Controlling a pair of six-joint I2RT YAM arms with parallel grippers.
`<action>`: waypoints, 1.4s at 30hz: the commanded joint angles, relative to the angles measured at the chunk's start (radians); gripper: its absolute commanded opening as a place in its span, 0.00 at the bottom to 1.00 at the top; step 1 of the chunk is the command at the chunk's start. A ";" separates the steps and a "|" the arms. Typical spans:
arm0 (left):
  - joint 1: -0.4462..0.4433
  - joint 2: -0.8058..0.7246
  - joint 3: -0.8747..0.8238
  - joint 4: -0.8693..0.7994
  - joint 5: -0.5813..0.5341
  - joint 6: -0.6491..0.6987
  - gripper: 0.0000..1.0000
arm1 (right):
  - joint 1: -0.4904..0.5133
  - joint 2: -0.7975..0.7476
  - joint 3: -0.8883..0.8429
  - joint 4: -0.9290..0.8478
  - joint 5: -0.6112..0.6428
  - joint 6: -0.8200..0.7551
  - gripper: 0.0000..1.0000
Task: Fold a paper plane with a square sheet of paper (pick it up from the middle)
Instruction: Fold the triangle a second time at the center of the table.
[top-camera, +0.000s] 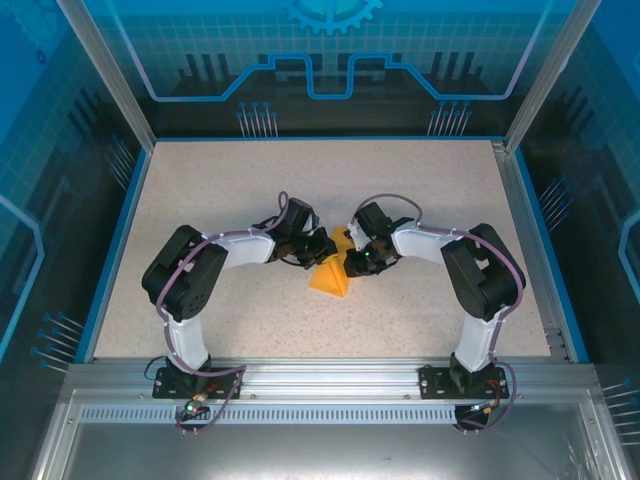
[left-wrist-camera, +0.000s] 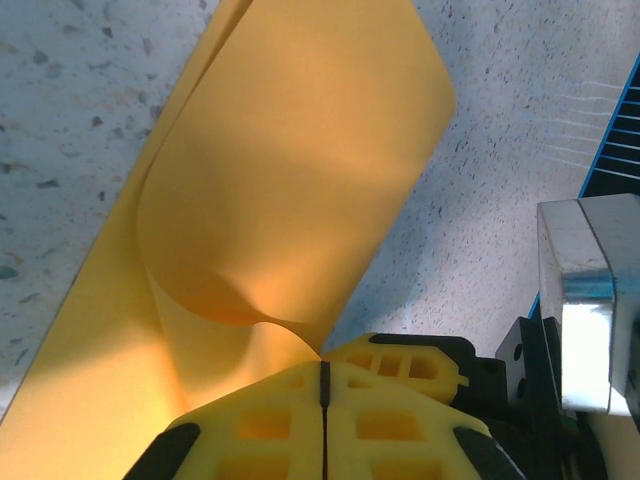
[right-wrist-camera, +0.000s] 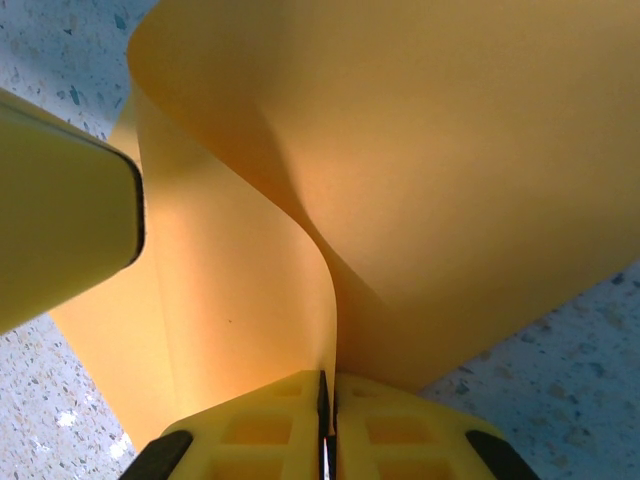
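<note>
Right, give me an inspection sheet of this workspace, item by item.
Surface: speckled beige tabletop, blue-edged.
Job's things: orange sheet of paper bent into curved layers at the table's centre; not yet a plane.
Clutter: nothing seen.
Jaws: left jaws shut on the sheet's edge; right jaws part open around it.
Cables: purple cables run along both arms; loose wires at the bases.
Surroundings: blue printed back wall, aluminium frame, metal shelf in front.

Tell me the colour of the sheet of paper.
Plain orange paper, unmarked; best in right wrist view.
</note>
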 joint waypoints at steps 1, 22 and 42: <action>-0.002 0.031 0.005 0.023 0.035 -0.002 0.06 | 0.010 0.053 -0.003 -0.025 0.045 -0.009 0.11; -0.003 0.126 -0.025 -0.029 -0.024 0.049 0.06 | 0.009 0.035 0.026 -0.021 0.021 0.023 0.14; -0.005 0.127 -0.037 -0.030 -0.024 0.072 0.06 | 0.047 -0.207 -0.105 0.127 -0.161 0.245 0.14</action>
